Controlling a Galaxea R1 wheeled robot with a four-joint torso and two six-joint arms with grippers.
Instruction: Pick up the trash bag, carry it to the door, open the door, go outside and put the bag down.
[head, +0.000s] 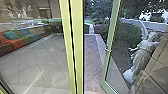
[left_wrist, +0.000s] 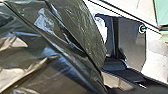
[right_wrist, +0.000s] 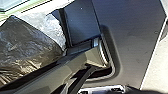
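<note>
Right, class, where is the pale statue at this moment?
The statue stands toward the right of the head view, right of the green door frame, near the bushes.

From my right wrist camera I see the black trash bag (right_wrist: 27, 47), creased and shiny, with pale crumpled material (right_wrist: 53, 27) right along its edge. The robot's jointed bar (right_wrist: 60, 70) runs close by the bag; I can't tell if they touch. Well apart from the bag, past the robot's dark plate (right_wrist: 132, 37), I've got pale ground (right_wrist: 157, 67).
</note>
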